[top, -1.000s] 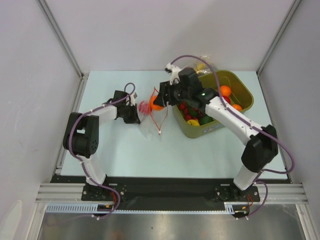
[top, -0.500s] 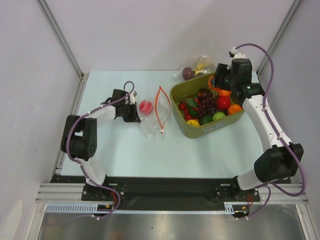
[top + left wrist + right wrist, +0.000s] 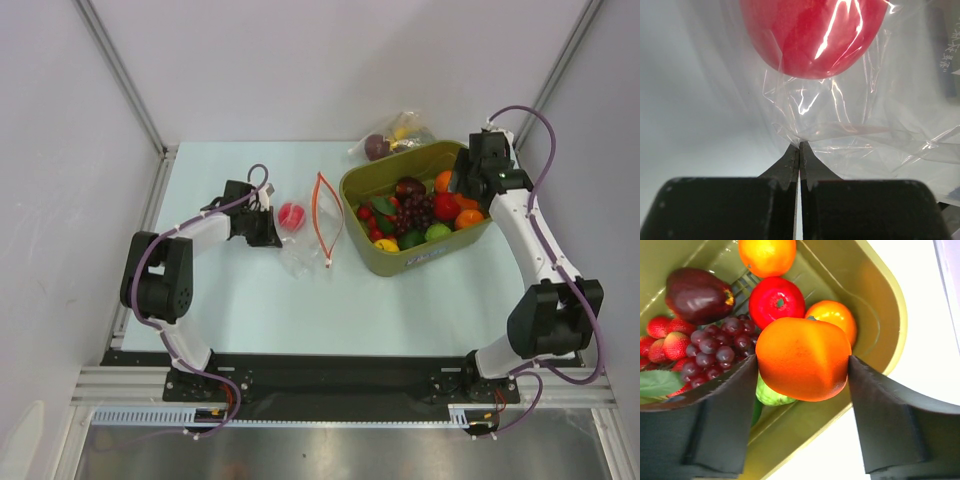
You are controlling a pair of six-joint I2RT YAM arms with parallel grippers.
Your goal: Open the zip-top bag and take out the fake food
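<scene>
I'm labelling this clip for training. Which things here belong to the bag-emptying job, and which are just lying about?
Job: zip-top bag pinched by left gripper; red fruit inside it; orange fruit in right gripper, over the green bin.
Lying about: second clear bag of fruit behind the bin; lime and lemon in the bin.

An olive-green bin [image 3: 415,262] sits on the pale table [image 3: 250,300]. Inside it lie a green lime [image 3: 437,232], a yellow lemon [image 3: 387,245] and small red strawberries [image 3: 368,218]. Just behind it lies a clear bag of yellow and dark fruit [image 3: 392,138].
</scene>
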